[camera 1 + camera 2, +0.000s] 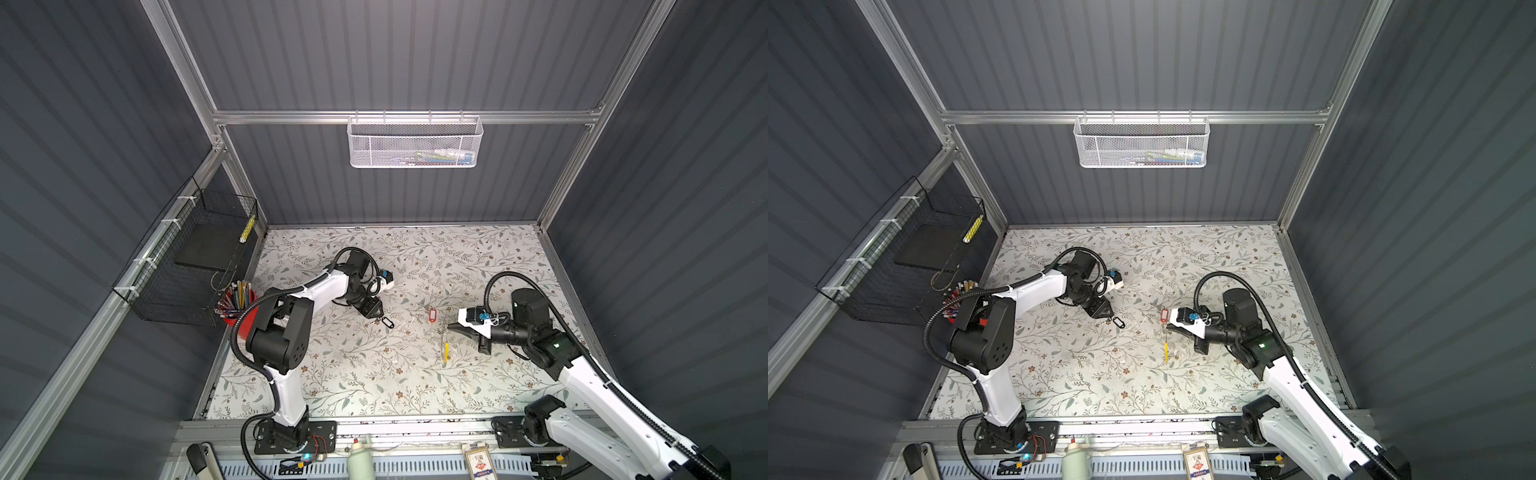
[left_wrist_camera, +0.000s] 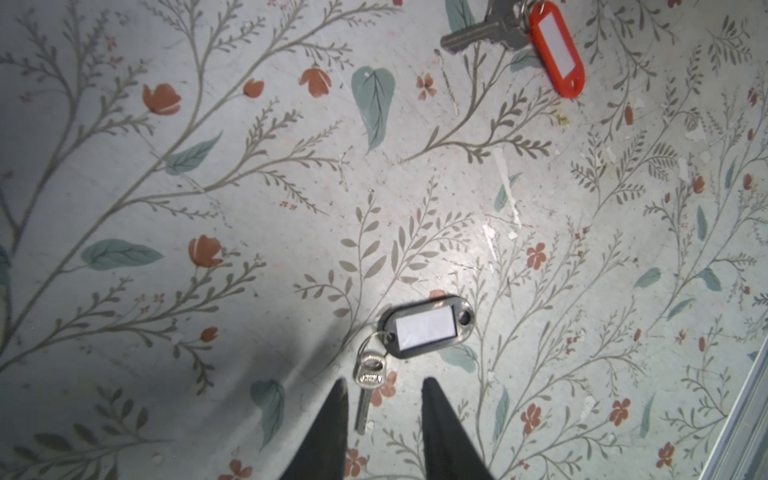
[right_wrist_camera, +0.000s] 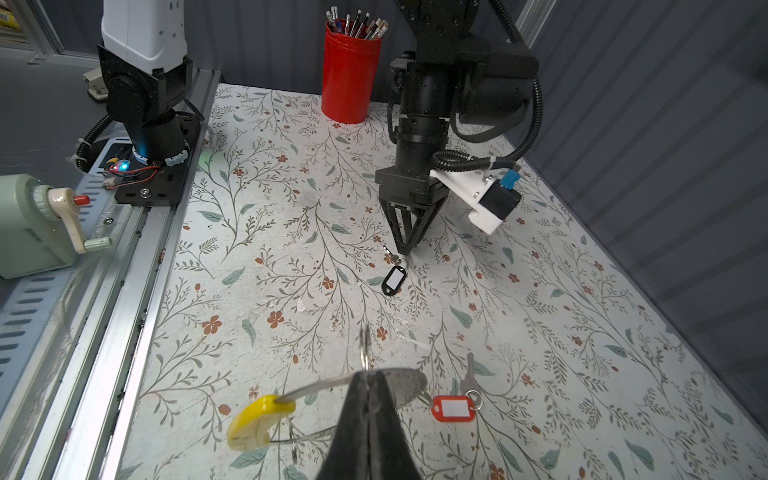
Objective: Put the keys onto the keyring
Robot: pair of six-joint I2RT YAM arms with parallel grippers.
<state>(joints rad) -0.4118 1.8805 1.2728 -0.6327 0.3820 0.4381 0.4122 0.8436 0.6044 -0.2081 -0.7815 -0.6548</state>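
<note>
Both top views: overhead, facing down on the whole counter (image 1: 374, 374). Wrist views: close, past their fingers (image 2: 328, 436), sharing the black-tagged key (image 2: 370, 378).

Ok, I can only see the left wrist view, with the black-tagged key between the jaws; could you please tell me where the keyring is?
Observer: The right gripper is shut on the keyring, just right of the table's middle.
Operator: Thank you. How is it oriented?
Observer: In both top views it shows edge-on, its yellow segment toward the arms' bases.
Operator: And how near is the red-tagged key?
Observer: The red-tagged key lies on the table well below the raised ring; they do not touch.
</note>
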